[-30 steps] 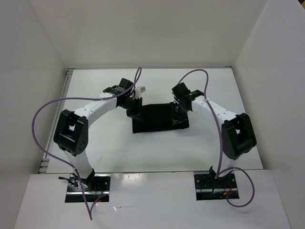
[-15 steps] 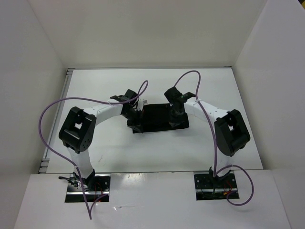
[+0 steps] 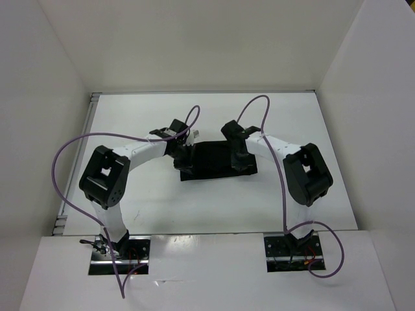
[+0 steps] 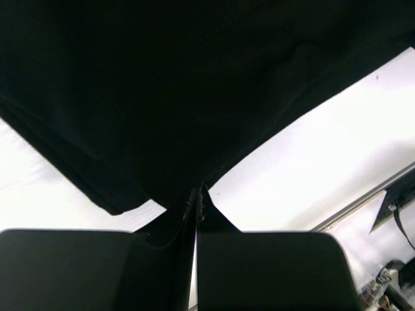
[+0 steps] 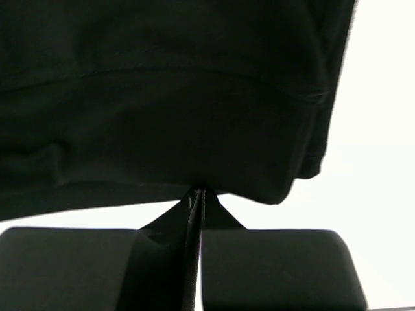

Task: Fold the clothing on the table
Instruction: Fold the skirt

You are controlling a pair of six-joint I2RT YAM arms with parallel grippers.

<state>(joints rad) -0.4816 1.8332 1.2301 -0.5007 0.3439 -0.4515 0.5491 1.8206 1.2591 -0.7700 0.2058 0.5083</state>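
My left gripper (image 4: 196, 194) is shut and empty near the clothing's left edge, my right gripper (image 5: 196, 193) likewise near its right edge. It's limp, light and thin, so I judge hems hold best.

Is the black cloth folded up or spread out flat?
Folded, at least partly: the clothing shows doubled layers along its edges in both wrist views.

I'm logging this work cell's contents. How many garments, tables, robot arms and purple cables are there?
Garments: 1 (black clothing)
Tables: 1 (white table)
Robot arms: 2 (left arm, right arm)
Purple cables: 2 (left cable, right cable)
Total: 6
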